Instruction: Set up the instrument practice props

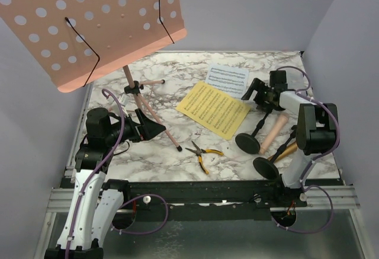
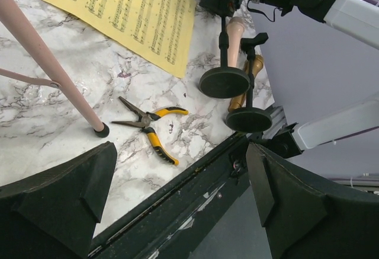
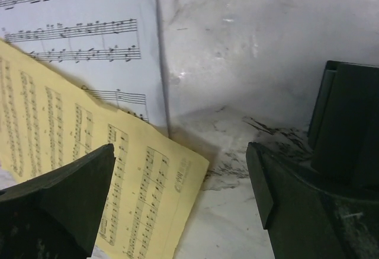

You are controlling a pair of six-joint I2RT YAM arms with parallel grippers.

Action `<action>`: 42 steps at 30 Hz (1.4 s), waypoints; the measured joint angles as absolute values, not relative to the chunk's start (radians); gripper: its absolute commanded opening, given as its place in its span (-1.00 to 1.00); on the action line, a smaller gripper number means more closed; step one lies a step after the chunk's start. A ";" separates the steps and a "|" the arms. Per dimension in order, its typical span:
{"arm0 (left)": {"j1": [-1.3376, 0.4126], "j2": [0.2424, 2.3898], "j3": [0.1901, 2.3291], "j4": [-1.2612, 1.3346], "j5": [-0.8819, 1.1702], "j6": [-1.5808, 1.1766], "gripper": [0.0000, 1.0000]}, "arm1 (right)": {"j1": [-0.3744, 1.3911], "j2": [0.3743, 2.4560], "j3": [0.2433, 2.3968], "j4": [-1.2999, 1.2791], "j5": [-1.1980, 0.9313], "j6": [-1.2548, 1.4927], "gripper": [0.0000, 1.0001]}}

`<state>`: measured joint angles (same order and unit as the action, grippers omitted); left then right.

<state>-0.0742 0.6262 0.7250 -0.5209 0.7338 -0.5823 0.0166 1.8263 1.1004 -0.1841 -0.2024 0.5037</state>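
The pink music rack (image 1: 89, 22) stands at the back left on its tripod (image 1: 145, 102), its perforated desk bare. A yellow sheet-music page (image 1: 213, 109) lies mid-table, partly over a white page (image 1: 228, 78). At the right, two black round-based holders (image 1: 247, 143) (image 1: 265, 168) stand beside a pink microphone (image 1: 273, 133) and a gold microphone (image 1: 287, 150), both lying flat. My left gripper (image 1: 155, 127) is open and empty near a tripod leg (image 2: 47, 63). My right gripper (image 3: 180, 194) hovers open over the corner of the yellow page (image 3: 71, 152) and the white page (image 3: 77, 40).
Yellow-handled pliers (image 1: 203, 152) lie near the front edge between the tripod foot and the holders. Grey walls enclose the marble table (image 1: 177, 72) on three sides. The black frame rail (image 2: 177, 200) runs along the near edge.
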 measured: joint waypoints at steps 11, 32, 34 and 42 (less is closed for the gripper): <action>-0.074 0.630 0.719 -0.511 0.734 -0.583 0.98 | 0.016 1.858 1.029 0.013 -0.591 0.427 0.79; -0.074 0.635 0.711 -0.496 0.735 -0.584 0.98 | 0.113 1.858 0.944 0.060 -0.834 0.484 0.66; -0.074 0.633 0.711 -0.496 0.735 -0.584 0.98 | 0.118 1.858 0.943 0.067 -0.847 0.498 0.66; -0.074 0.631 0.710 -0.496 0.737 -0.584 0.98 | 0.118 1.859 0.948 0.086 -0.858 0.528 0.66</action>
<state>-0.0742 0.6308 0.7101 -0.4957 0.7368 -0.5842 0.1181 1.8587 0.9478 0.0864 -0.8581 0.5282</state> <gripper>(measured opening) 0.988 0.831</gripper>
